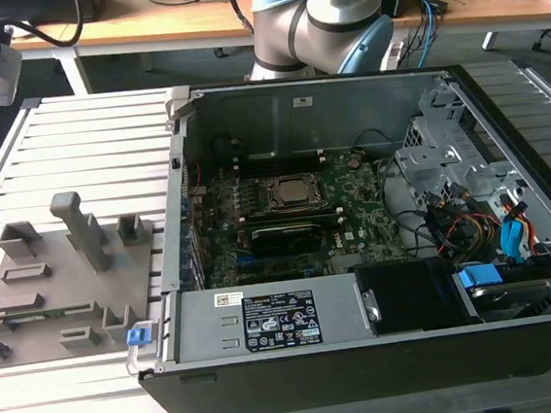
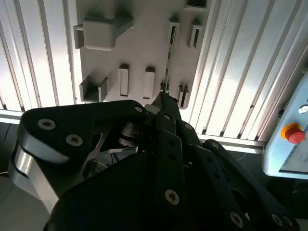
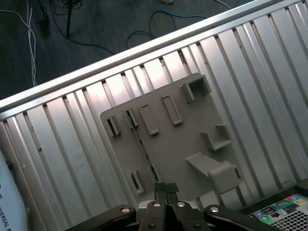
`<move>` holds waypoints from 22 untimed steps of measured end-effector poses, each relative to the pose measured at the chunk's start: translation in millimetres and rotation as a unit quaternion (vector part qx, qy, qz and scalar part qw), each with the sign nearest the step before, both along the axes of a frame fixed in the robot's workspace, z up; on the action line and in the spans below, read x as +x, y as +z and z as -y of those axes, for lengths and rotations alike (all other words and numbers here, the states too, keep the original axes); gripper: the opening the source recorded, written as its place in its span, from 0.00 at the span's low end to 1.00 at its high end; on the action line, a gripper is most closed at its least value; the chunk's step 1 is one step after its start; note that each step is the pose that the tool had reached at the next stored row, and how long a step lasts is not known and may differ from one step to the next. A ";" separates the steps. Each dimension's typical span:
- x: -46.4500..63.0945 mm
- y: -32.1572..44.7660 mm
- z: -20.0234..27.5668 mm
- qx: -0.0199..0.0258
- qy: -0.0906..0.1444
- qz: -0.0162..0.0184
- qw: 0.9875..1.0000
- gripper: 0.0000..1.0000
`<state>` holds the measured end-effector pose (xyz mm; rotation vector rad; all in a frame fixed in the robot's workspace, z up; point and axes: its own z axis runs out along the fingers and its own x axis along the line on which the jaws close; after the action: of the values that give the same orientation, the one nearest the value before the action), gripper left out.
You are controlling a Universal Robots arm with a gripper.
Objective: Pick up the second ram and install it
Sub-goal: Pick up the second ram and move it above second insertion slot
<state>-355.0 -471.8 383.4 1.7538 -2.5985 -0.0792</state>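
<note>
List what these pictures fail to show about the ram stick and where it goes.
The second ram: edge-on in both wrist views, chips not visible; its near end hidden by the tool.
Motherboard memory slots: exterior view, too small and shaded to tell which are filled.
Gray holder tray: second wrist view, near part covered by the tool's body.

The end effector (image 3: 166, 186) is black, the fixture (image 3: 179, 140) pale grey, the table (image 3: 62, 144) ribbed silver, the motherboard (image 1: 356, 207) green.
</note>
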 end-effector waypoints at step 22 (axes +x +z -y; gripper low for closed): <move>0.0 0.0 0.0 0.000 0.125 0.000 0.992 0.24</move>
<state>-355.0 -471.8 383.5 2.0595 -2.3551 -0.0770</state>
